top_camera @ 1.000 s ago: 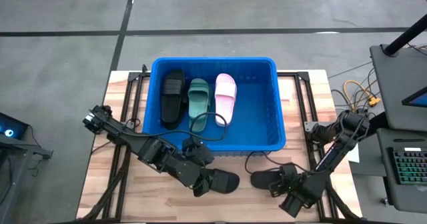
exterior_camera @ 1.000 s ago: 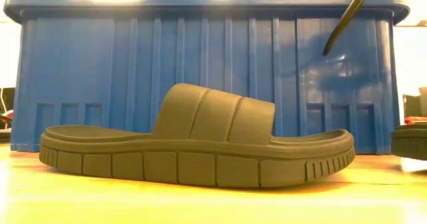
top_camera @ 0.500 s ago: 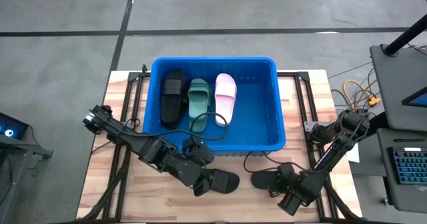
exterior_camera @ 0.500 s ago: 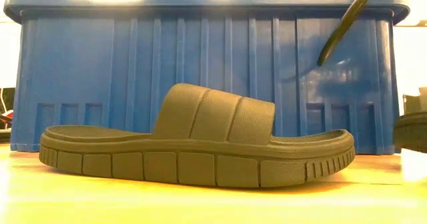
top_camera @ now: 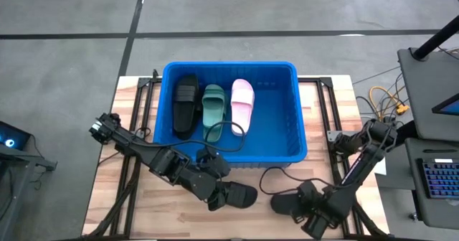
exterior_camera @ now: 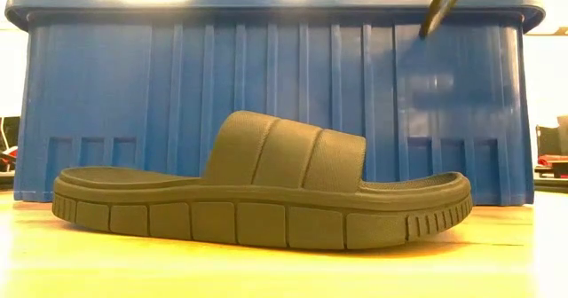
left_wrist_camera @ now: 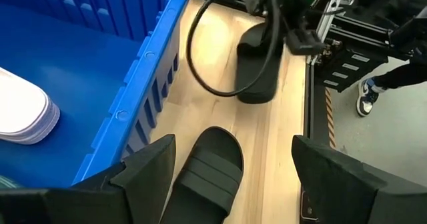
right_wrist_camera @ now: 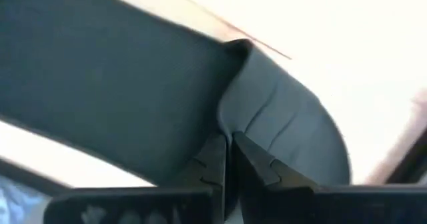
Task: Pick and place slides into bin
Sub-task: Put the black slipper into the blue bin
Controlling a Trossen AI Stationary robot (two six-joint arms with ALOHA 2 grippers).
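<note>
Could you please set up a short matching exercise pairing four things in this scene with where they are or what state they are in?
Things:
1. pink slide
2. left gripper
3. right gripper
4. bin

States or places:
A. fingers shut on the strap of a dark slide
B. open above another dark slide lying on the table
C. lying in the bin beside the green slide
D. at the back of the table, holding three slides

Pairs: 1-C, 2-B, 3-A, 4-D
</note>
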